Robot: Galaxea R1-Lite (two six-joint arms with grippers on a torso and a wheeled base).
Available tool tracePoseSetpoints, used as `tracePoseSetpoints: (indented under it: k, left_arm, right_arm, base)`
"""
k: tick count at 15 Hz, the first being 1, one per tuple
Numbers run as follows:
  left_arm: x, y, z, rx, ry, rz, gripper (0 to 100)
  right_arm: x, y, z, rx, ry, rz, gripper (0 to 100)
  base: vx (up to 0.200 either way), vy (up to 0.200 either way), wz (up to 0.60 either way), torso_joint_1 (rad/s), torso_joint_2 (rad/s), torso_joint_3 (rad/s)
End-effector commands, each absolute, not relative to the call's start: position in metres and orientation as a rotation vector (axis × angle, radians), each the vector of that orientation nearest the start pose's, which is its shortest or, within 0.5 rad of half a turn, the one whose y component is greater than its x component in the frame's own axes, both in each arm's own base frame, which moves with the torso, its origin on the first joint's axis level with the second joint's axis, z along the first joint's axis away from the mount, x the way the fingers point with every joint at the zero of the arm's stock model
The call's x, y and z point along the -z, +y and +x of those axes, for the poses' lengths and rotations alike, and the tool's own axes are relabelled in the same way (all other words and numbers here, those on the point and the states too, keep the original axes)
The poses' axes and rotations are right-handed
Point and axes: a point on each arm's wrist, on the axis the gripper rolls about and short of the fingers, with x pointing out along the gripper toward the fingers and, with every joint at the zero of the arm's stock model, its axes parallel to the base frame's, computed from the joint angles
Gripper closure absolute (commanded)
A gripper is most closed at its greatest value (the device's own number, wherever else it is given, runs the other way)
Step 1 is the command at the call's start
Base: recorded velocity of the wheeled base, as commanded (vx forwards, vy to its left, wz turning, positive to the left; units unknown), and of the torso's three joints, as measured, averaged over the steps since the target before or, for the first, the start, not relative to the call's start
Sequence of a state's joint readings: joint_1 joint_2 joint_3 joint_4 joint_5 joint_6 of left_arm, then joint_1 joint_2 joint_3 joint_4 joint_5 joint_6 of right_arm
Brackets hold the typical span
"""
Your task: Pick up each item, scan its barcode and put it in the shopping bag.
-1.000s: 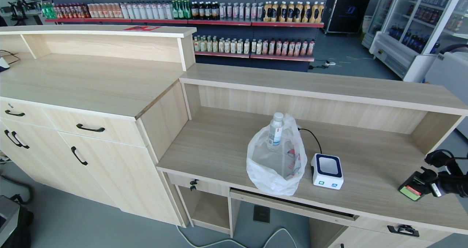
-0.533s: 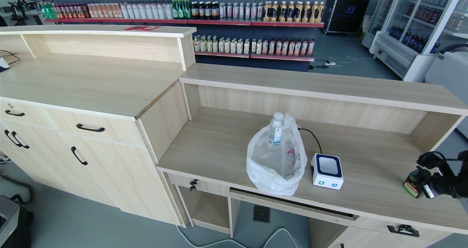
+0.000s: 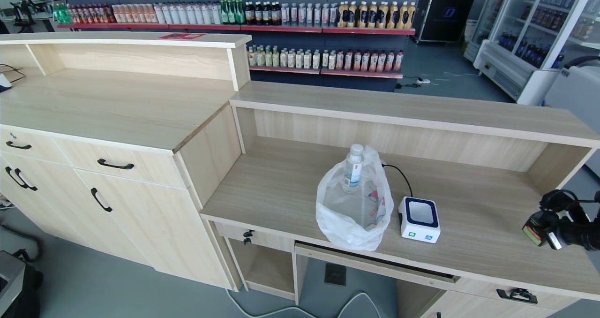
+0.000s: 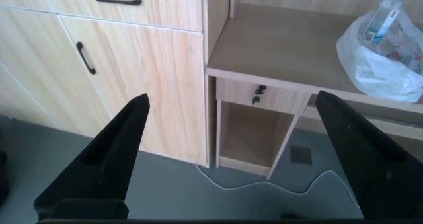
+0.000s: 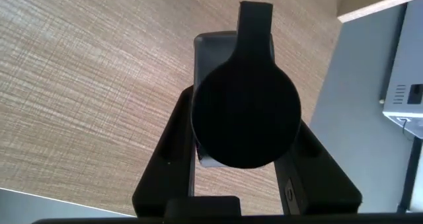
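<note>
A white plastic shopping bag (image 3: 351, 215) stands open on the lower counter, with a clear bottle (image 3: 353, 168) upright inside it. Right beside the bag lies a white barcode scanner (image 3: 419, 218) with a dark window. At the counter's far right end my right gripper (image 3: 546, 231) is shut on a small black item (image 3: 531, 229) with a red and green face, held just above the wood. In the right wrist view the item (image 5: 244, 112) shows as a dark rectangular box between the fingers (image 5: 165, 161), partly hidden behind a black round part. My left gripper (image 4: 231, 158) hangs open over the floor, left of the bag (image 4: 386, 59).
The counter (image 3: 478, 215) has a raised back ledge and a side wall at its right end. A black cable (image 3: 398, 172) runs behind the scanner. A taller cabinet with drawers (image 3: 117, 163) stands to the left. Shelves of bottles line the back.
My right gripper has carried the black item to the right and a little up from the counter, turning it so less of its red and green face shows. Bag, bottle and scanner have not moved.
</note>
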State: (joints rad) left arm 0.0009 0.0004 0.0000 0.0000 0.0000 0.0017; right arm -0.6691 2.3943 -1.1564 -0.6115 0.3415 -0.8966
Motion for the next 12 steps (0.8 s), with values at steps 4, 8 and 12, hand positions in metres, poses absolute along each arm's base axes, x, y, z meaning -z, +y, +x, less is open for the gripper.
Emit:
tracePoseSetpoints:
  k: [4, 8, 12]
  left_arm:
    - [-0.075, 0.000, -0.023, -0.002, 0.000, 0.002, 0]
    - [-0.075, 0.000, -0.023, -0.002, 0.000, 0.002, 0]
    - [-0.075, 0.000, -0.023, -0.002, 0.000, 0.002, 0]
  right_arm:
    - [-0.137, -0.196, 0.222, 0.159, 0.367, -1.033, 100]
    - [-0.169, -0.118, 0.184, -0.180, -0.008, -1.386, 100]
    - [-0.180, -0.043, 0.176, -0.462, -0.346, -1.728, 100]
  base:
    - [0.000, 0.000, 0.00, 0.000, 0.00, 0.000]
    - [0.000, 0.000, 0.00, 0.000, 0.00, 0.000]
    - [0.000, 0.000, 0.00, 0.000, 0.00, 0.000]
